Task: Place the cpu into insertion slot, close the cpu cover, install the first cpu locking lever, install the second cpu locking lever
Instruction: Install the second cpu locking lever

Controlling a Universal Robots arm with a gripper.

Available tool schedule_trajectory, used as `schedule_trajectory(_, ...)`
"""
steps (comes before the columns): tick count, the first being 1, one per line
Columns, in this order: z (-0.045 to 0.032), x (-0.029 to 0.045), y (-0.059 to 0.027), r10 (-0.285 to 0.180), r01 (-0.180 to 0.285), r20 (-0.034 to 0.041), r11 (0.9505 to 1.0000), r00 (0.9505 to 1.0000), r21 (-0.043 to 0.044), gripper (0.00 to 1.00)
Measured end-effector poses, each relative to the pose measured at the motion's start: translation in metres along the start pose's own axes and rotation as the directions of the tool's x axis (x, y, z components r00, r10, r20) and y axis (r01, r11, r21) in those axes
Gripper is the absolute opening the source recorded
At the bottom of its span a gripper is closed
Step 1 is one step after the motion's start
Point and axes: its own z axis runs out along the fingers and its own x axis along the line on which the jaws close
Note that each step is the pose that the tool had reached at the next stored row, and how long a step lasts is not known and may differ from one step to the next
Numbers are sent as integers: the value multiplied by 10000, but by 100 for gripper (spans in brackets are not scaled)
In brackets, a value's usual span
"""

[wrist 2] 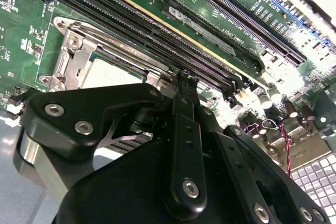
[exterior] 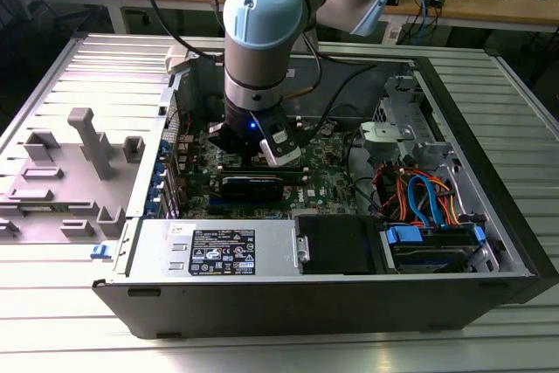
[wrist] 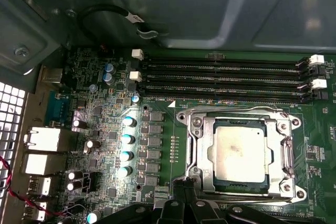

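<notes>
The cpu (wrist: 242, 153) lies seated in the insertion slot (wrist: 197, 153), its grey face showing through the window of the cpu cover (wrist: 286, 150), which looks already folded down over it. Just beside the slot's near edge sits the gripper (wrist: 181, 186), its fingers drawn close together on nothing that I can see. The risk, as I judge it, is a fingertip slipping off a thin lever and scraping the board. The levers are hard to pick out against the silver frame, and the gripper body hides the slot's near side.
</notes>
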Motion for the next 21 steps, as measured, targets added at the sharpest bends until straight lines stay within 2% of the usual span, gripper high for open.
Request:
schedule_trajectory(12, 31, 0, 9, 0, 0, 0, 10000, 10000, 14, 11)
schedule_trajectory(16, 29, 0, 13, 13, -13, -9, 9998, 10000, 190, 11)
schedule_trajectory(18, 24, 0, 15, 13, -12, -9, 9998, 10000, 208, 11)
schedule_trajectory(19, -58, 5, 34, 14, -14, -9, 9998, 10000, 205, 11)
schedule_trajectory(20, -193, 13, 61, 14, -14, -10, 9998, 10000, 208, 11)
schedule_trajectory(21, -268, 17, 76, 15, -15, -10, 9998, 10000, 217, 11)
